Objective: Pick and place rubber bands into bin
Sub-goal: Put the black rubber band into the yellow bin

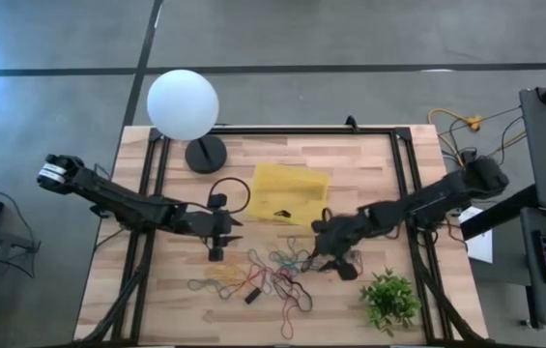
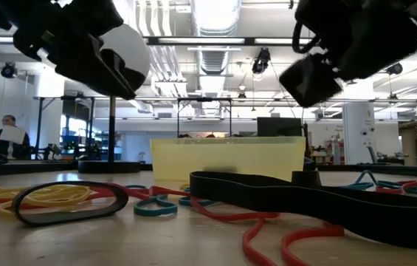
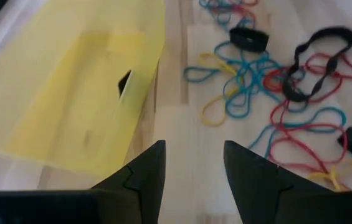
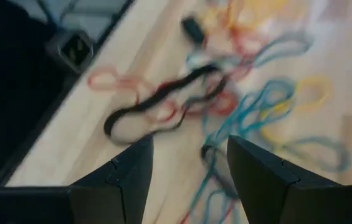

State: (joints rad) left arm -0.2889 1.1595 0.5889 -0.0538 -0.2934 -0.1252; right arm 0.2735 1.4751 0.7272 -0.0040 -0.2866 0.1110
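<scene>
The left arm (image 1: 128, 201) is dark and jointed, with a white-banded end; the right arm (image 1: 427, 205) is all dark; the fingers (image 3: 144, 177) are black wedges.

Coloured rubber bands (image 1: 268, 273) strewn before yellow bin (image 1: 290, 191)

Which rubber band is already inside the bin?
The small black band lying in the yellow bin. All the others lie on the table in front of the bin.
</scene>
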